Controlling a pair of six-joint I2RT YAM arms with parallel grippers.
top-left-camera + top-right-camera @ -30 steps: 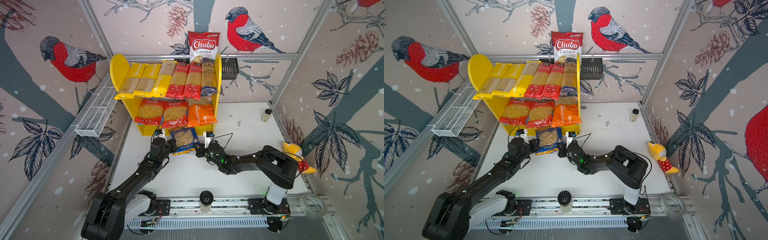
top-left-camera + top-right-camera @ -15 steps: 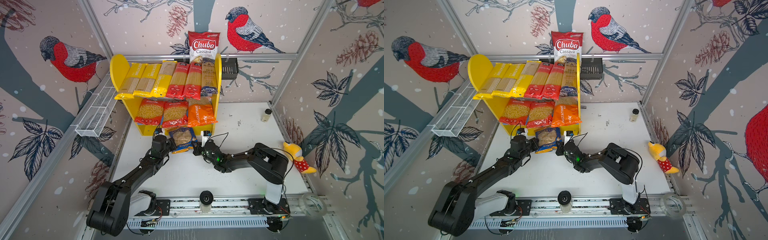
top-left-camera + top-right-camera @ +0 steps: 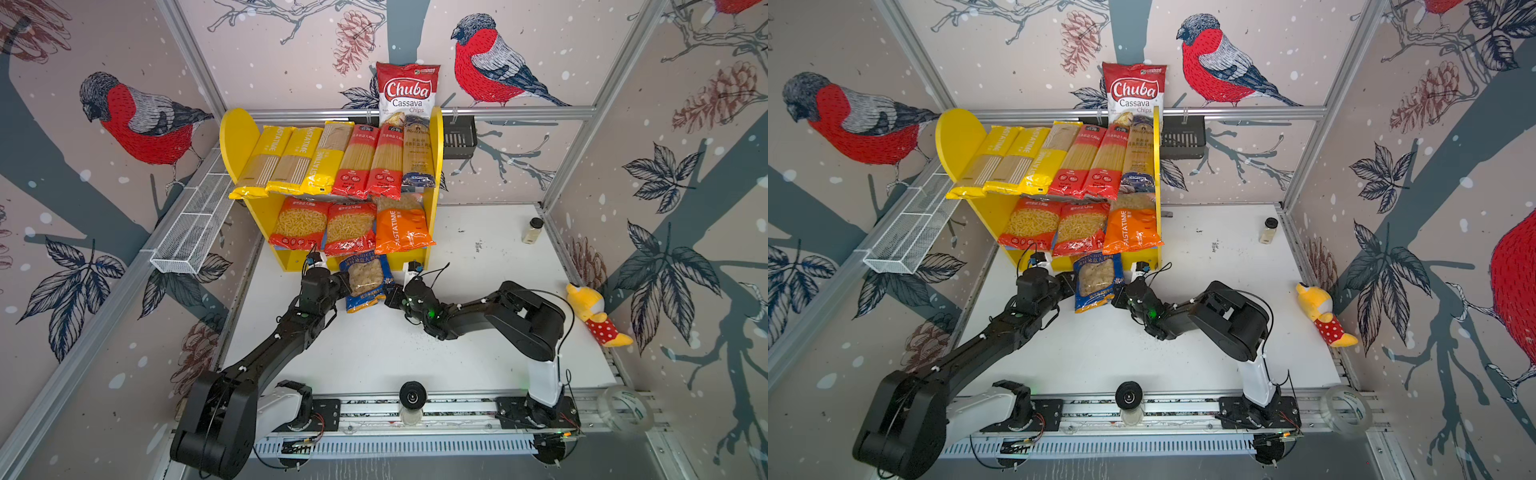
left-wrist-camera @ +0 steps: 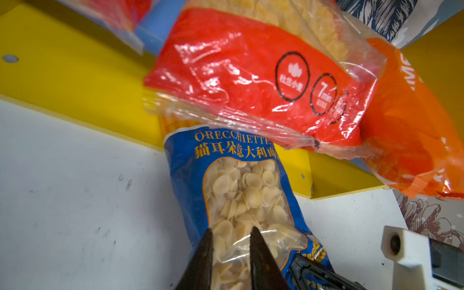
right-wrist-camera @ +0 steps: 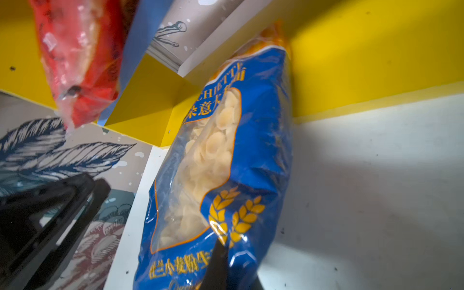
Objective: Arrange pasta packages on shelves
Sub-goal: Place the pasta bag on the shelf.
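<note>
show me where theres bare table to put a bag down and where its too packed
Bare table between the shelf and the jar, and a wide patch between the blue bag and the rail. Crowded: both shelf boards are full, and the left gripper and right gripper flank the bag at the shelf's foot.

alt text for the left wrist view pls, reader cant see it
A blue orecchiette bag is held by the right gripper above the white table with its top against the yellow shelves, the left gripper slightly open over its clear window. A red bag and an orange bag jut out above.
</note>
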